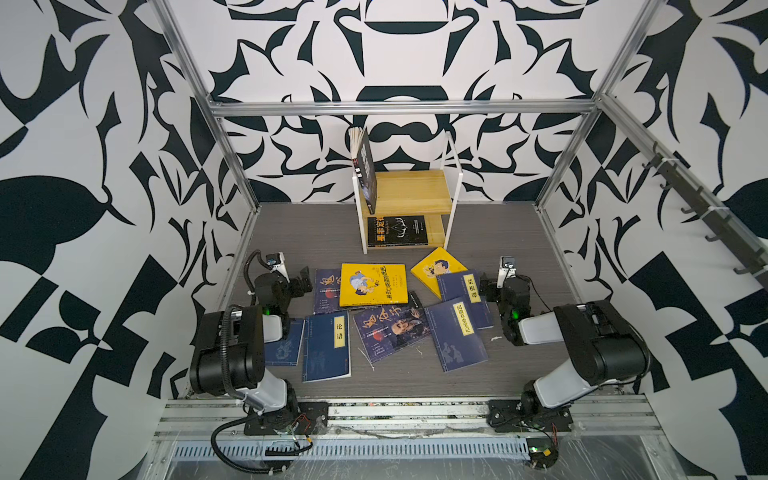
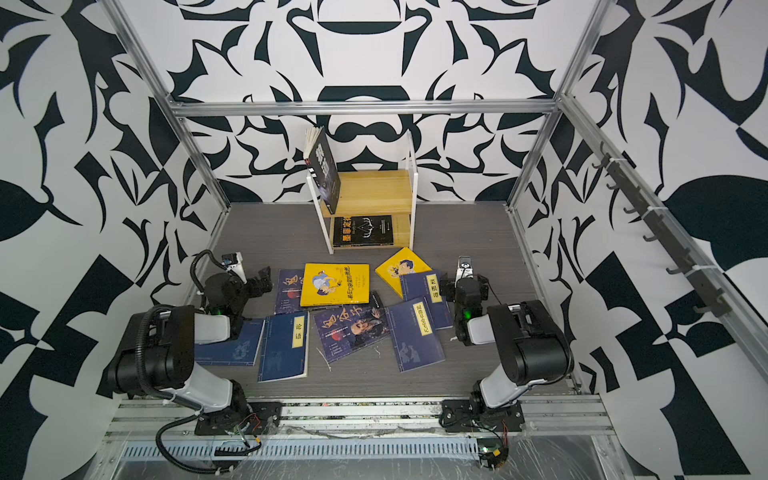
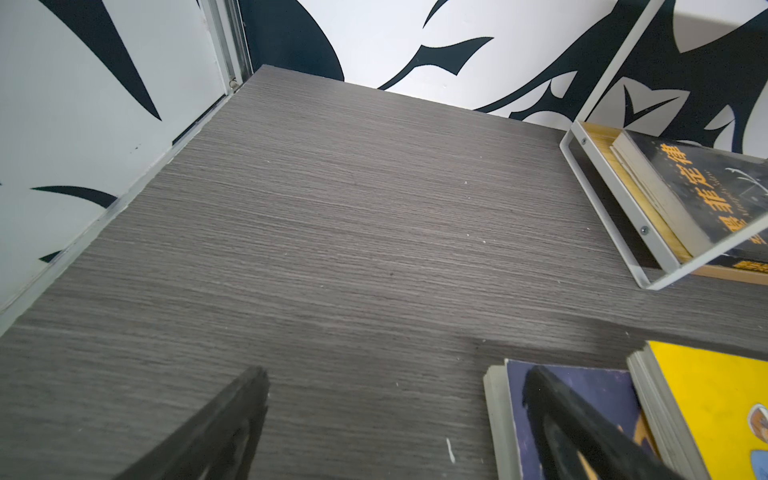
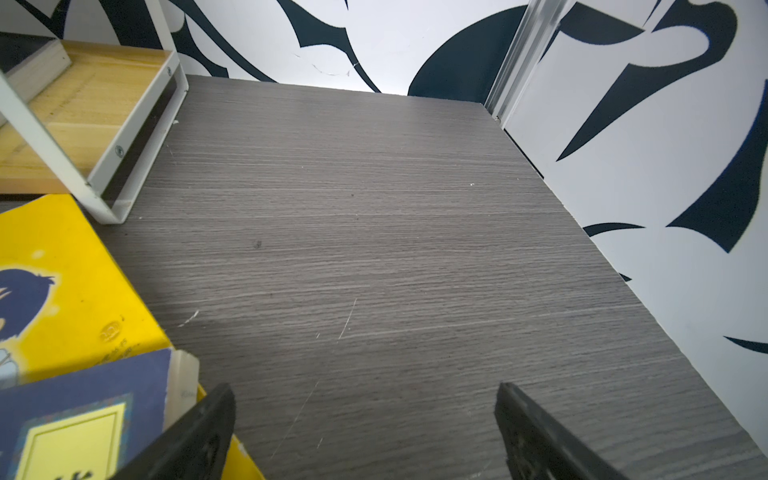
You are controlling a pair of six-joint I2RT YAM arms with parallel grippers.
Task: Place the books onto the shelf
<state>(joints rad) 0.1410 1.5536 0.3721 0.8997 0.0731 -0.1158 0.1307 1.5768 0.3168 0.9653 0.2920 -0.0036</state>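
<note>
Bold black-and-white patterned walls point(image 1: 104, 104) enclose a grey wood-grain desk point(image 1: 299, 232), framed by aluminium rails point(image 1: 399, 109); seemingly dark hooks point(image 1: 702, 203) line one side wall.

- I see the shelf point(image 1: 409, 195), pale wood boards in a white frame, at the back.
- A dark book point(image 1: 368, 174) leans upright on its top tier; a black book point(image 1: 397, 230) lies flat on the tier below.
- In front of it, navy paperbacks point(image 1: 326, 347) and two yellow paperbacks point(image 1: 372, 284) lie flat, some overlapping.

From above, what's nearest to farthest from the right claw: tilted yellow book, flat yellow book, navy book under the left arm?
1. Tilted yellow book, near the right gripper.
2. Flat yellow book, mid-table.
3. Navy book, far left.
</note>
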